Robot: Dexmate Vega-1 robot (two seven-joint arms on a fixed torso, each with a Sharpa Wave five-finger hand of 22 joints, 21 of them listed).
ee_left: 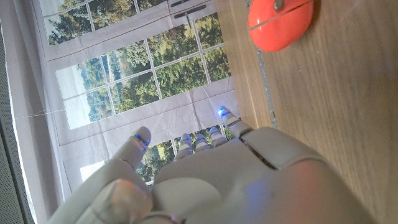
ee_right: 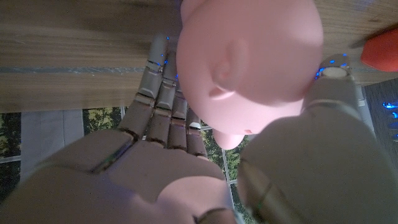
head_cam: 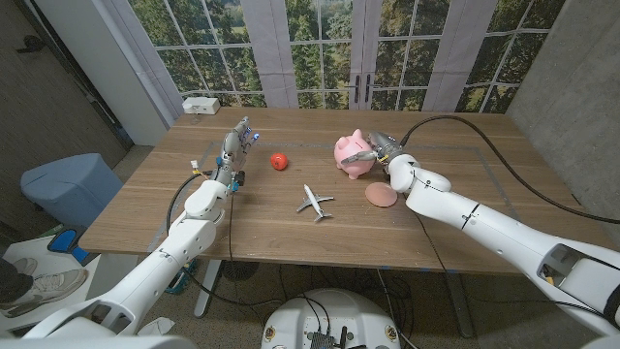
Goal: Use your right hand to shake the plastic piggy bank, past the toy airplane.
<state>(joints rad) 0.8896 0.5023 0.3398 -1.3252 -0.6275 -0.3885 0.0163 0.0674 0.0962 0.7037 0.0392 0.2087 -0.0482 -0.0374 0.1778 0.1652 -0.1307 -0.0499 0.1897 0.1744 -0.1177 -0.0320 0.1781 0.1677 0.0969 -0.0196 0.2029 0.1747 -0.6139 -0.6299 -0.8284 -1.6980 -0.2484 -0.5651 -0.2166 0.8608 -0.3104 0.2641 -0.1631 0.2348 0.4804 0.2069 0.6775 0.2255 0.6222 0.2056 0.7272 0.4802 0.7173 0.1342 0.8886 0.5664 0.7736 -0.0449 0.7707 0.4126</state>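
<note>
The pink plastic piggy bank is at the table's far middle, past the white toy airplane. My right hand grips it from its right side. In the right wrist view the piggy bank sits between the fingers and the thumb of my right hand. Whether it is lifted off the wood I cannot tell. My left hand is held level at the left of the table, fingers apart and holding nothing. From its wrist, my left hand points toward the windows.
A red ball lies between the left hand and the piggy bank. A pinkish disc lies near my right forearm. A white box sits at the far left corner. A blue bin stands beside the wooden table.
</note>
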